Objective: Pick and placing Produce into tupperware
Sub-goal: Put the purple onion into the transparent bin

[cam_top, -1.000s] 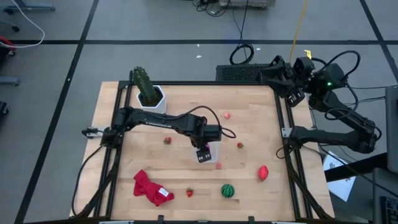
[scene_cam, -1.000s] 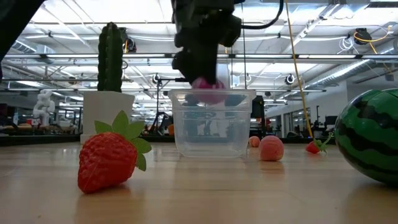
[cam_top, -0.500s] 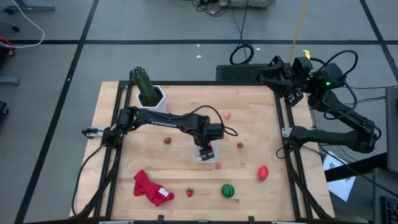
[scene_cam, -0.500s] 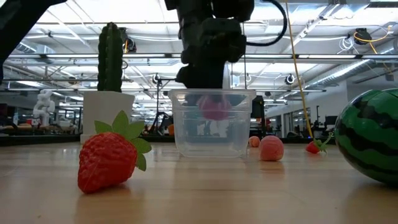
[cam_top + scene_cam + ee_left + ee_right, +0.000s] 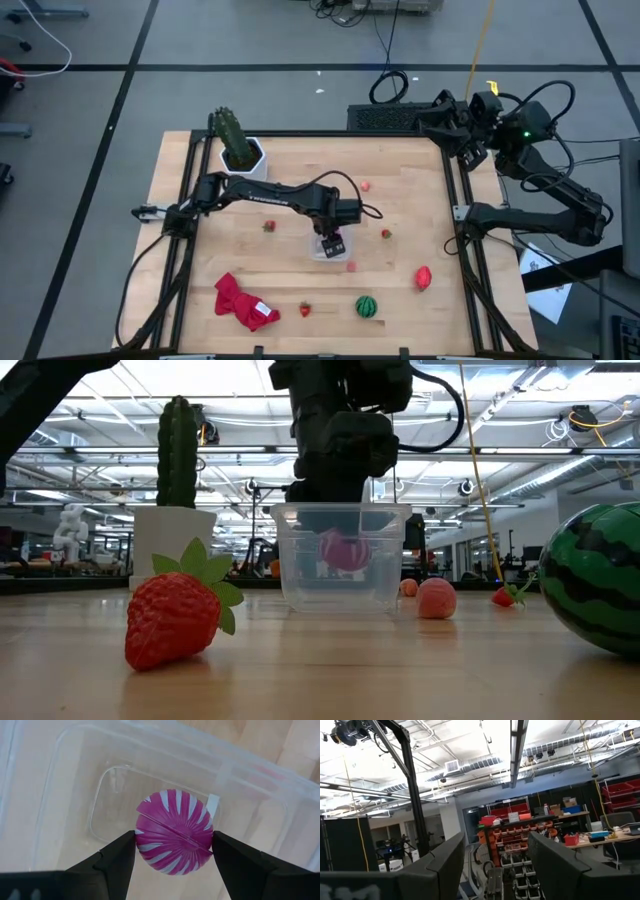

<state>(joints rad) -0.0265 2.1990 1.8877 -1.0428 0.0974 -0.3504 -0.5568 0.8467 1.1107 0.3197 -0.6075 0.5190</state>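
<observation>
Wooden and pale, our worktop [image 5: 400,170] sits on a grey tiled floor, framed by dark rails. Our right arm waits folded off the worktop's corner at about two o'clock, its right tool [image 5: 495,865] parted on nothing and looking into the room. Our left arm reaches from nine o'clock to the centre, where the left tool [image 5: 174,851] hangs over the small clear plastic rectangular tub [image 5: 340,560], clamped on the purple ball with white stripes [image 5: 174,831]. In the low view that ball sits below the tub's rim but above its floor, so we judge the placing step nearly done.

Next we would part the fingers so the ball settles inside, then lift straight up clear of the rim.

More produce waits outside: the green striped watermelon ball [image 5: 367,305] at five o'clock, a red oval piece [image 5: 423,277] at four, a strawberry [image 5: 305,310] at six, and smaller red bits scattered around the tub.
</observation>
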